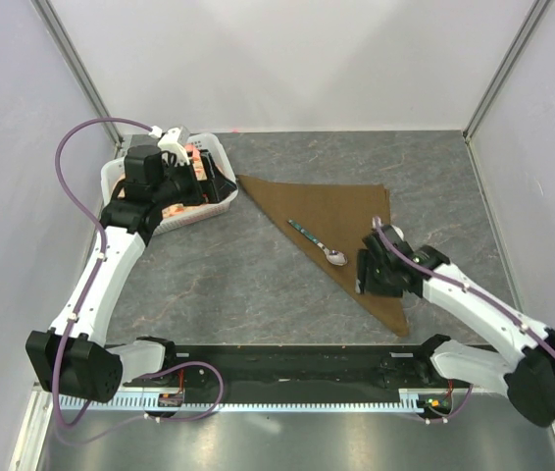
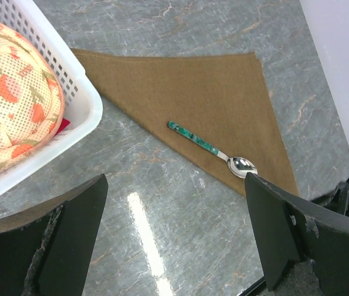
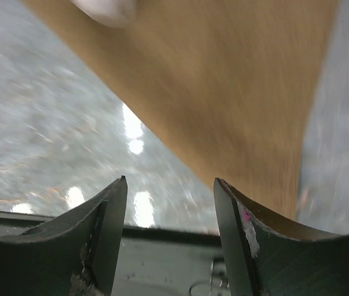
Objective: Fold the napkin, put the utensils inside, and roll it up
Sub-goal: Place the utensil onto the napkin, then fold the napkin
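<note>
One spoon (image 1: pixel 319 244) lies on the triangular napkin (image 1: pixel 341 211) right of the bench (image 1: pixel 238 285) centre; left gripper (image 2: pixel 176 185) and right gripper (image 3: pixel 170 185) both gape, holding nothing.

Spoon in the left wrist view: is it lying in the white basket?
No, the spoon lies on the brown napkin, outside the basket.

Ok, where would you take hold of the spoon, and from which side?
Mid-handle on the teal part of the spoon, from straight above, closing across its width. It lies flat on the napkin, so only the slim handle's two long sides are free.
</note>
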